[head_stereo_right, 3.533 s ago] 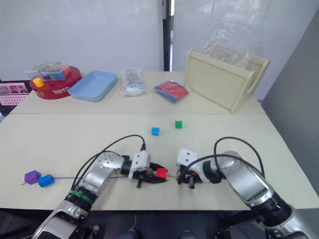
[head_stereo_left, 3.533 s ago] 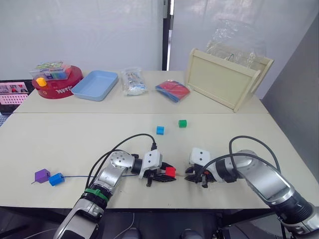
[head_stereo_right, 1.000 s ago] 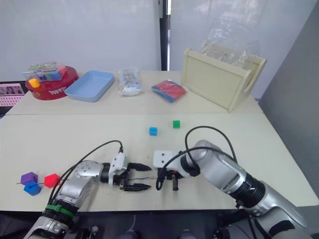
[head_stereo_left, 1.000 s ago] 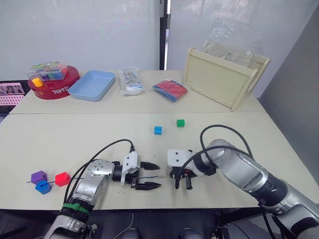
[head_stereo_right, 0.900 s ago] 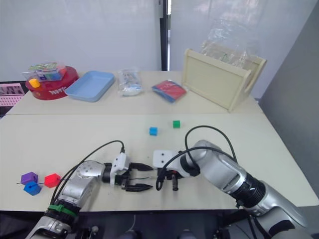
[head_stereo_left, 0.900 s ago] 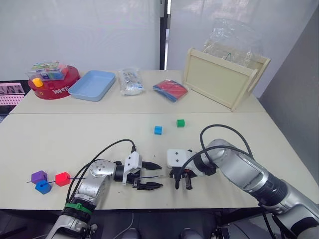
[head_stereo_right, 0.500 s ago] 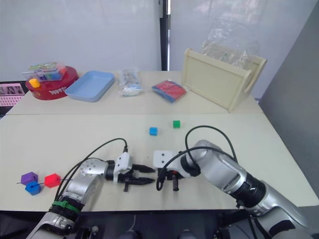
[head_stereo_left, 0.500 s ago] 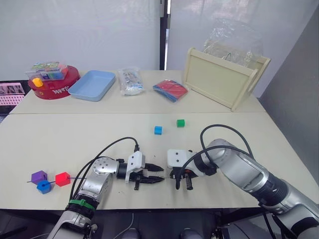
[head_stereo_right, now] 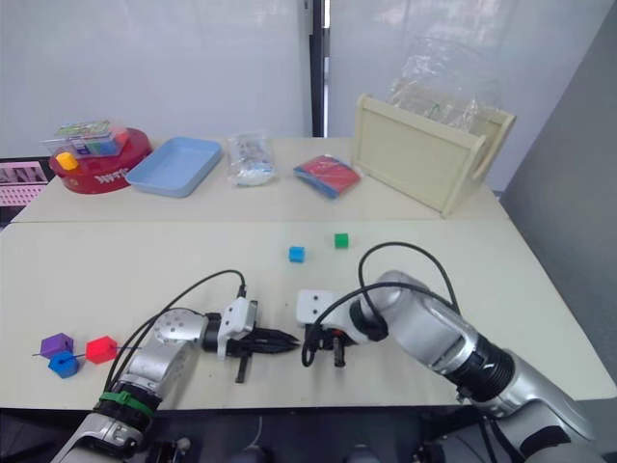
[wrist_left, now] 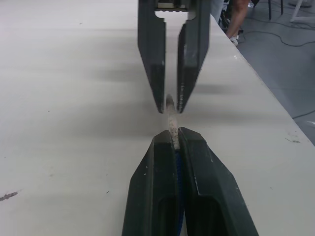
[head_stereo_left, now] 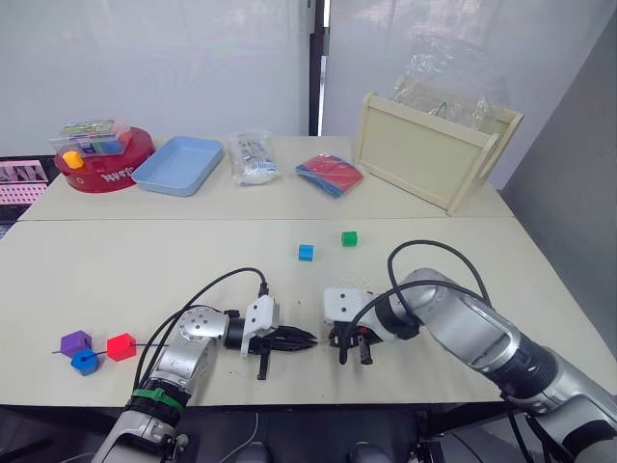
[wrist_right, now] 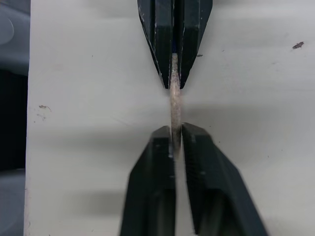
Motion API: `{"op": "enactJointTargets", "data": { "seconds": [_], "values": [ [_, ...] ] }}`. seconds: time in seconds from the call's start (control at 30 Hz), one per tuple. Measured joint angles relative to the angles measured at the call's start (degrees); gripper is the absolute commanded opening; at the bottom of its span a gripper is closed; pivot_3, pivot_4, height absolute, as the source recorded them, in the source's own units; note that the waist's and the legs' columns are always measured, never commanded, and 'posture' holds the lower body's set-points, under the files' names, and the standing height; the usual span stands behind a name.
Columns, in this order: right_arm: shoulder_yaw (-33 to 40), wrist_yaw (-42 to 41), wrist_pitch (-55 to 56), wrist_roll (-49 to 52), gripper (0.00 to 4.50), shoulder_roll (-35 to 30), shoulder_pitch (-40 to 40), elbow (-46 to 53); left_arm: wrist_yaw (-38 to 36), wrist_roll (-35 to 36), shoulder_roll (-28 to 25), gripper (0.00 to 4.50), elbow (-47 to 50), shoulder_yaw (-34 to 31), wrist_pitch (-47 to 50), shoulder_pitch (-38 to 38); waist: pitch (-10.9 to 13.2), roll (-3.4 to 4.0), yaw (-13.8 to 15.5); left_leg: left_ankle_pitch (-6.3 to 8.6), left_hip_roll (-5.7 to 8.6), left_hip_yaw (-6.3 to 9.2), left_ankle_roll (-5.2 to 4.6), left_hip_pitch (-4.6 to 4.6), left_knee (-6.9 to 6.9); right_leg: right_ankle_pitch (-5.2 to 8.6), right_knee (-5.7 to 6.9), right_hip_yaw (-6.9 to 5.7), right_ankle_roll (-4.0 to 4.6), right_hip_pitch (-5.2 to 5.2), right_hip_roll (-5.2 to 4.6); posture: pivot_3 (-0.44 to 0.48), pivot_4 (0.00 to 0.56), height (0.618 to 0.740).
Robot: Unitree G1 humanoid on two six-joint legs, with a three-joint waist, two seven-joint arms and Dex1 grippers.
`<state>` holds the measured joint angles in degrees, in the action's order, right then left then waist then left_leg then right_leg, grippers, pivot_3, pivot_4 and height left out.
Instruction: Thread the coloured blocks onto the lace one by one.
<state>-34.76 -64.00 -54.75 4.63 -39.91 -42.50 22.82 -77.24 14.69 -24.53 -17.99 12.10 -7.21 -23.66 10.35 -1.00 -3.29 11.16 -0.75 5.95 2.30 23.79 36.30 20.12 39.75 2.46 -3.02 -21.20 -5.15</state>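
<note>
My left gripper (head_stereo_left: 310, 339) and right gripper (head_stereo_left: 334, 340) meet tip to tip near the table's front edge. The right is around the pale stiff tip (wrist_right: 174, 93) of the lace, the left (wrist_left: 172, 133) shut on the lace just behind it. The thin dark lace (head_stereo_left: 147, 344) runs left from there to three threaded blocks: red (head_stereo_left: 120, 346), blue (head_stereo_left: 85, 362) and purple (head_stereo_left: 74, 341). Loose on the table beyond the grippers lie the light blue block (head_stereo_left: 307, 252) and the green block (head_stereo_left: 349, 237).
Along the back stand a red round tin (head_stereo_left: 101, 166), a light blue tray (head_stereo_left: 180, 164), a clear packet (head_stereo_left: 253, 159), a red-and-blue booklet (head_stereo_left: 331, 175) and a tilted wooden tray (head_stereo_left: 434, 154). Black cables loop over the table behind both wrists.
The red block, held by the left gripper earlier, now sits far left by the purple and blue ones. The left gripper came back right, open, and has shut on the lace.
</note>
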Motion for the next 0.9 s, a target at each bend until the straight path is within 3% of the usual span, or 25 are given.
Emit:
{"op": "enactJointTargets", "data": {
  "seconds": [0.27, 0.4, 0.53, 0.67, 0.9],
  "values": [
    [21.09, 0.93, -3.16, 12.12, 4.37, -3.16, 9.85, 1.97, 1.29, 1.50, -2.80, 0.00, 2.73, -3.26, 1.36, 3.68, 0.00, 0.00, 0.61, 0.00, 0.00, -0.02, -0.01, -0.03, 0.00, 0.00, -0.04, 0.01, 0.00, 0.06, -0.01, 0.000, 0.150, 0.740],
    [33.40, 11.85, 1.39, 14.12, 4.37, 7.83, 13.91, -0.34, 1.79, 3.02, -3.33, 0.00, 4.48, -4.51, 2.51, 5.81, -0.04, -0.06, 0.43, 0.00, 0.00, -0.03, 0.00, -0.03, -0.02, 0.00, 0.00, 0.04, 0.00, 0.05, -0.02, 0.000, 0.150, 0.740],
    [38.39, 21.44, 4.87, 13.77, 4.37, 14.89, 16.11, -3.31, 2.66, 3.51, -4.47, 0.00, 6.17, -5.49, 3.98, 6.77, -0.04, -0.06, 0.73, 0.00, 0.02, -0.02, 0.00, -0.03, -0.02, 0.00, -0.01, 0.04, 0.00, 0.06, -0.04, 0.000, 0.150, 0.740],
    [38.65, 30.75, 11.48, 10.74, 4.37, 21.34, 17.06, -10.32, 4.07, 3.57, -4.48, 0.00, 8.20, -5.96, 4.96, 7.04, -0.04, -0.05, 0.65, -0.01, 0.03, -0.04, 0.02, -0.03, -0.02, 0.00, -0.01, 0.06, 0.00, 0.04, -0.04, 0.000, 0.150, 0.740],
    [38.25, 40.21, 24.37, 5.30, 4.37, 25.28, 11.36, -27.63, 5.73, 3.70, -4.03, 0.00, 10.54, -6.07, 6.60, 8.15, -0.04, -0.04, 0.15, -0.02, 0.00, -0.05, 0.04, -0.07, -0.07, 0.00, 0.02, 0.07, 0.00, 0.02, -0.02, 0.000, 0.150, 0.740]
  ]
}}
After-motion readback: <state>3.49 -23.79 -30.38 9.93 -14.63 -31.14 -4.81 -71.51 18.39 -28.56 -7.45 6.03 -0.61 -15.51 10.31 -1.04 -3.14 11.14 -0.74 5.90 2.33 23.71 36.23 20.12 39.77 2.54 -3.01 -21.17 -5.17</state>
